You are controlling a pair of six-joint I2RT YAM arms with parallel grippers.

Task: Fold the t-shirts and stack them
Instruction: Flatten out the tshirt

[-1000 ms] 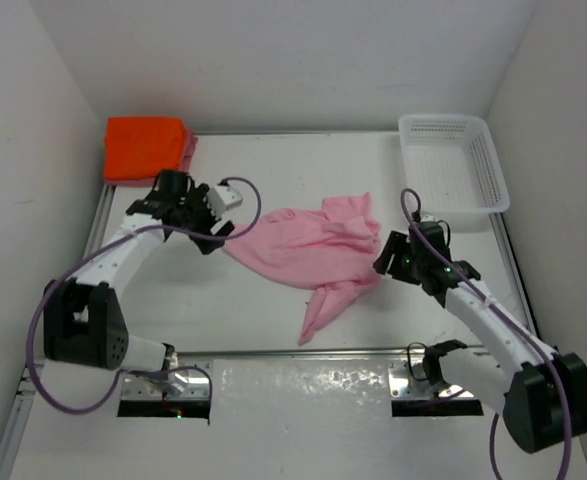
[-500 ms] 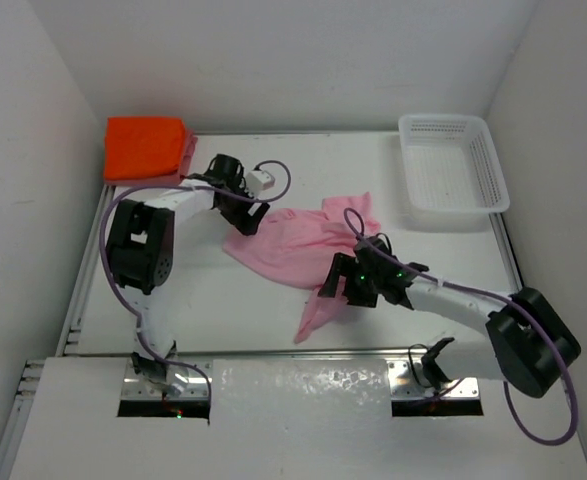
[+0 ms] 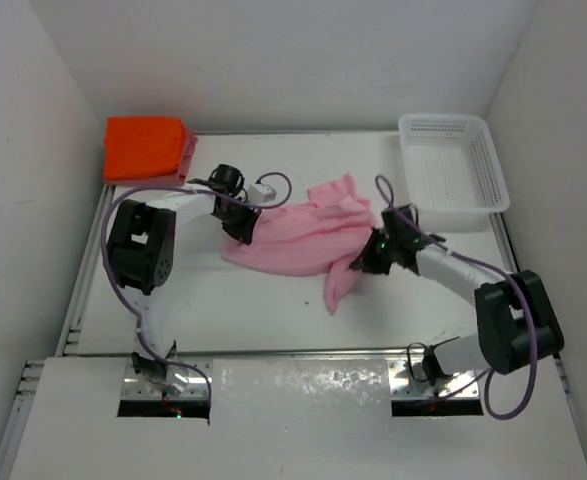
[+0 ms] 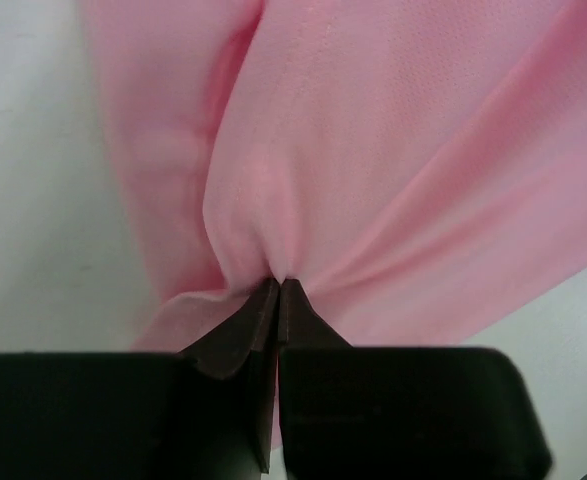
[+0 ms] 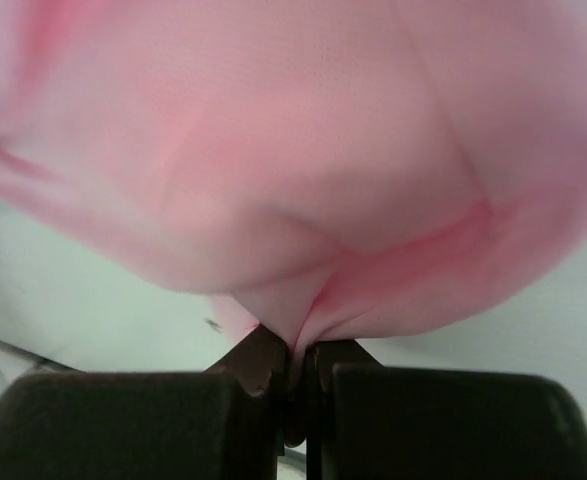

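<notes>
Since a second ago both arms have swung inward. Beyond bare white table (image 3: 223,305), right gripper (image 3: 359,264) and left gripper (image 3: 249,236) each clamp a fold of the soft, crumpled light pink t-shirt (image 3: 298,245) mid-table. A folded orange t-shirt (image 3: 145,147) lies far-left and a perforated white basket (image 3: 443,124) far-right.

The overhead camera looks down from above and behind my bases, far enough to take in the whole white bench (image 3: 233,310). Each wrist camera sits just behind its gripper, my left gripper (image 4: 277,295) and right gripper (image 5: 295,352), facing along the fingers, very close to the crumpled light pink cloth t-shirt (image 4: 373,150). All three views share that shirt.
</notes>
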